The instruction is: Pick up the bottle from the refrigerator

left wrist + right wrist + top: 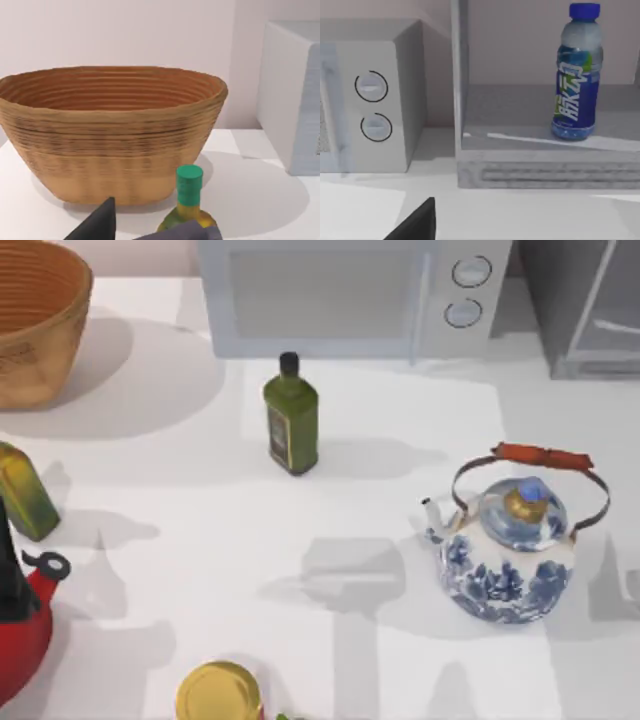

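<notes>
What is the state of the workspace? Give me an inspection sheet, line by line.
Surface: white table, shadows across it.
Job's things: bottle stands upright inside the fridge, blue cap on; the fridge is at the table's far right, beside the microwave.
Clutter: basket far left; dark green bottle centre; yellow-green bottle and red kettle on the left edge; blue-white kettle right; yellow lid at the near edge.
Grippers: left gripper faces the basket, just in front of the yellow-green bottle; right gripper faces the fridge, short of the bottle.
Cables: nothing seen.
Surroundings: pale wall.
</notes>
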